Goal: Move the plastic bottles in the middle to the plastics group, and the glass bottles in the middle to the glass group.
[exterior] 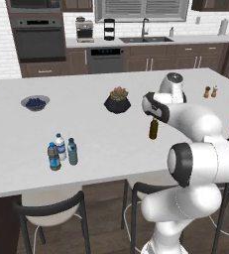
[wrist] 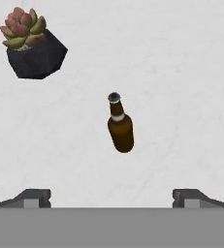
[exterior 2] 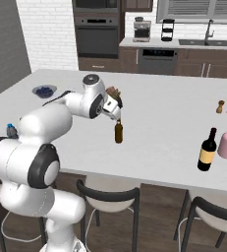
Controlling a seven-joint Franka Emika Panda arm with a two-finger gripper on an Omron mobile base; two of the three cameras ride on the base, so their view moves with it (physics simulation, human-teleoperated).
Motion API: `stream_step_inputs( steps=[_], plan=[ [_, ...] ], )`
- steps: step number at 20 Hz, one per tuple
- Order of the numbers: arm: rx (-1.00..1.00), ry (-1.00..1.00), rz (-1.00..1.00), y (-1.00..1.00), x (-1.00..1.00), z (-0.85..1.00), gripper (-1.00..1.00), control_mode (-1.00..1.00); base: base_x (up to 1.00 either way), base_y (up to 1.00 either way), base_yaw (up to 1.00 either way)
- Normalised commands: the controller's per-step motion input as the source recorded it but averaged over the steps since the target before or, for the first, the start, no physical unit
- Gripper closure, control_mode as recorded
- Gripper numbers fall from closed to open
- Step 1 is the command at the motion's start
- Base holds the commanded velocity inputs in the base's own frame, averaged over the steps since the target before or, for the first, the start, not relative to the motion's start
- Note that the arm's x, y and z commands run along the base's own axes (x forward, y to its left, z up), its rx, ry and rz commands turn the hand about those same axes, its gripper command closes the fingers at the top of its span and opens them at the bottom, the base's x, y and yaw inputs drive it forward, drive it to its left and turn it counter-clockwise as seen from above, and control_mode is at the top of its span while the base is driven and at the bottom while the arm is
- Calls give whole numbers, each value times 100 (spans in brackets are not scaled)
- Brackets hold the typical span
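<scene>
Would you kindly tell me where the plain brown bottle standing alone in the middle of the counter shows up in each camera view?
Left base view: brown bottle right of centre, beside the white arm.
Right base view: centre, just below the open gripper.
Hand view: middle of the picture, seen from above.
Shared landmark: the potted succulent, behind the bottle in both base views, upper left in the hand view.

Bare counter (wrist: 181, 72) all round brown bottle (wrist: 120, 127); potted succulent (wrist: 32, 46) well apart.

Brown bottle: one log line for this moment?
gripper: open, above brown bottle | bottle: upright on counter, unheld | succulent pot: nearby
</scene>
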Motion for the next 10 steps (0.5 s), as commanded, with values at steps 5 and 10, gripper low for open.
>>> stream_step_inputs(
  steps=[5, 10],
  plan=[
    [-1, 23, 12, -27, 31, -12, -100, -100, 0, 0, 0],
    [0, 12, 30, 0, 46, -12, -100, -100, 0, 0, 0]
  ],
)
